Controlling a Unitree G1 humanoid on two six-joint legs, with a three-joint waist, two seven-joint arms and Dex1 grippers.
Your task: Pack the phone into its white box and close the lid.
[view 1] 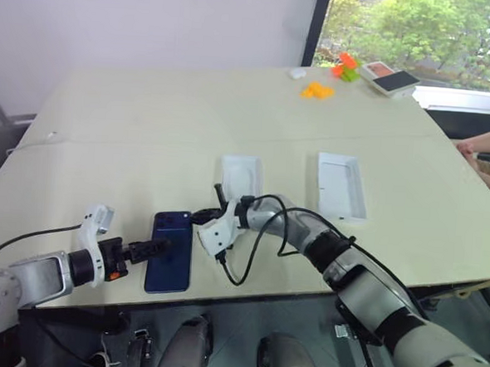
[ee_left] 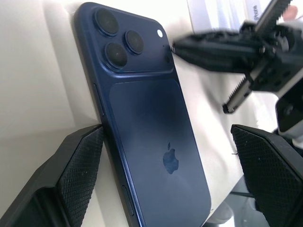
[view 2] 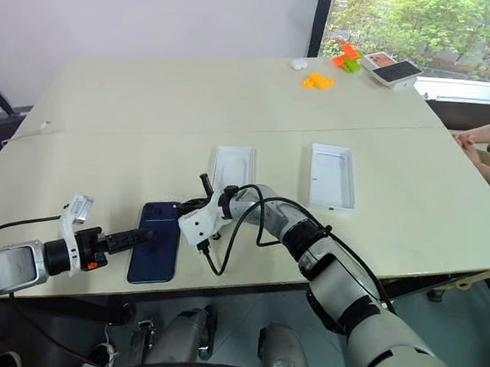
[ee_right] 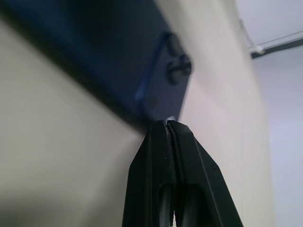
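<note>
Straddling the phone (ee_left: 147, 137) with wide-apart fingers (ee_left: 75, 175) of the left gripper (view 1: 151, 247), one either side of its lower half, ready to clamp. Pressing pinched-together fingertips of the right gripper (view 1: 200, 217) at the camera corner, probably to nudge or lift that edge; contact not certain. Lying flat, back up, near the table's (view 1: 149, 111) front edge. Further back, well apart: a white box (view 1: 341, 185) and a second white tray (view 1: 240, 177), maybe the lid. Nothing blocking between.
</note>
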